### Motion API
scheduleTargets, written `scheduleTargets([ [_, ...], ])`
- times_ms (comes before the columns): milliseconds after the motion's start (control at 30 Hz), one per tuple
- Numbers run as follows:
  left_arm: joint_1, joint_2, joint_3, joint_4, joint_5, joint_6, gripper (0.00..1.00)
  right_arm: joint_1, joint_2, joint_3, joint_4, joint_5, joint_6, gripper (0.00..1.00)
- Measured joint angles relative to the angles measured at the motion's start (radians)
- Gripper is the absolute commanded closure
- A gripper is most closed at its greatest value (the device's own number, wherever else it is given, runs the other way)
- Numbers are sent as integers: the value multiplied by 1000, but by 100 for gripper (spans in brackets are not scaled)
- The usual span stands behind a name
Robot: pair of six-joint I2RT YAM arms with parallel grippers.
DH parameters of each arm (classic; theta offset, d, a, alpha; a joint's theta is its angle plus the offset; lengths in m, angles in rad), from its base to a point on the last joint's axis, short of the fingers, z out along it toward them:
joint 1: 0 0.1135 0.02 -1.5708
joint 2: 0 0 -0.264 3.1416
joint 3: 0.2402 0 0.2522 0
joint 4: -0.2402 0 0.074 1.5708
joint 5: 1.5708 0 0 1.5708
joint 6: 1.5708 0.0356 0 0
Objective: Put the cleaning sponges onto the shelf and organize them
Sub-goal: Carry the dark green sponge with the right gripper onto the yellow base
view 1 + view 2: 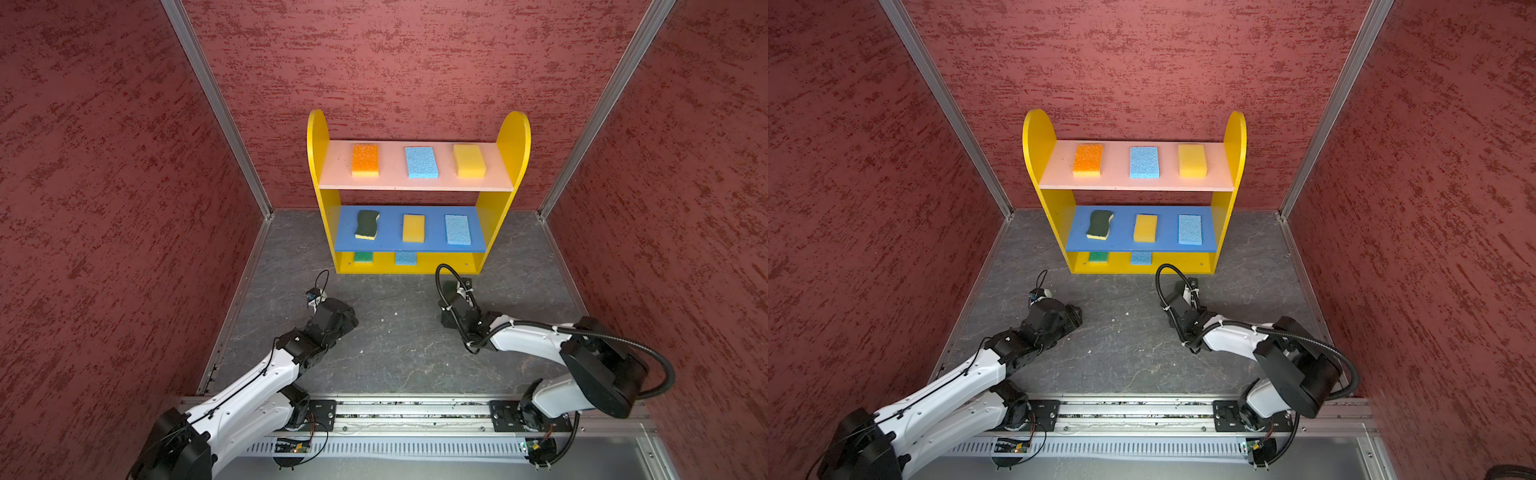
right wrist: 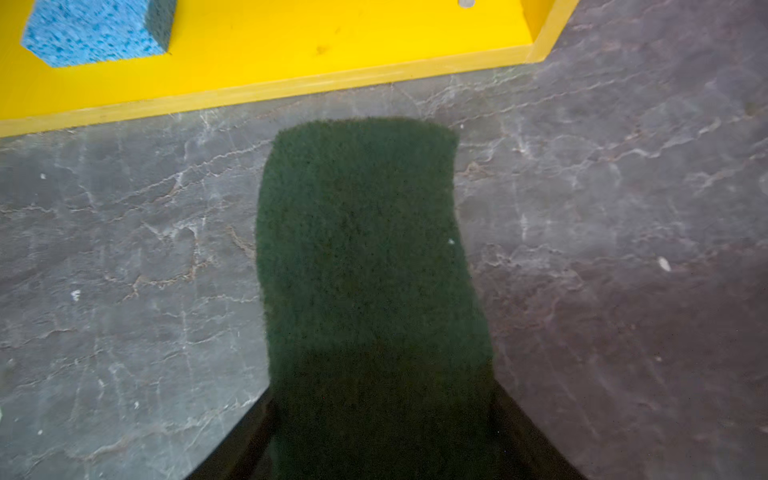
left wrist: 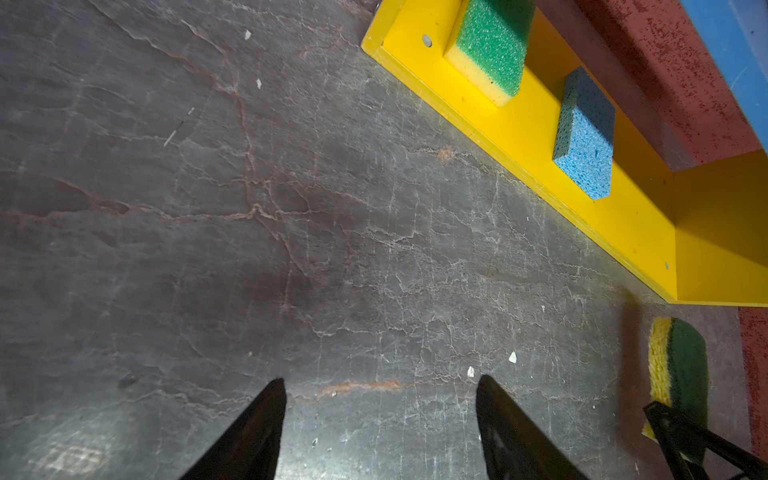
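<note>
The wavy scourer (image 2: 361, 249) lies on the surface (image 2: 602, 208) just before the shelf's yellow base (image 2: 291, 89); the right gripper (image 2: 382, 395) has its jaws pinching its long sides. Likely light, squashy foam: hold gently mid-length. The left gripper (image 3: 380, 415) has its jaws wide, empty

The small shelf unit (image 1: 513, 137) is showing yellow round-topped side panels, a pale pink upper board (image 1: 390, 183), a blue middle board (image 1: 390, 243) and a yellow base board (image 3: 538, 129). The orange foam sponge (image 1: 365, 160) is showing a lighter, yellower front edge. The light blue foam sponge (image 3: 586, 137) is showing darker blue pitting. The rectangular bright-green-topped sponge (image 3: 492, 41) and the wavy dark-green scourer (image 3: 685, 374) are both showing yellow underlayers. The grey stone-look floor (image 1: 395, 340) is carrying pale and rusty cracked veining; the red textured walls (image 1: 104, 166) are carrying darker red streaks.
</note>
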Motion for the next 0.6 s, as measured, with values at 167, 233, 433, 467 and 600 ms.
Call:
scheduleTargets([
  [167,0,-2,-10,0,0,-9,27,-1,-74,-83,106,3,-60,34],
  [233,0,-2,-10,0,0,-12,27,-3,-81,-97,142,2,-82,34],
  [433,0,-10,-10,16,9,-13,27,-17,-68,-114,271,-5,-138,35],
  [467,0,-10,-10,19,10,-13,27,-22,-56,-114,289,-5,-143,35],
  [600,0,3,-10,25,11,-9,27,-41,14,-102,333,-5,-160,35],
])
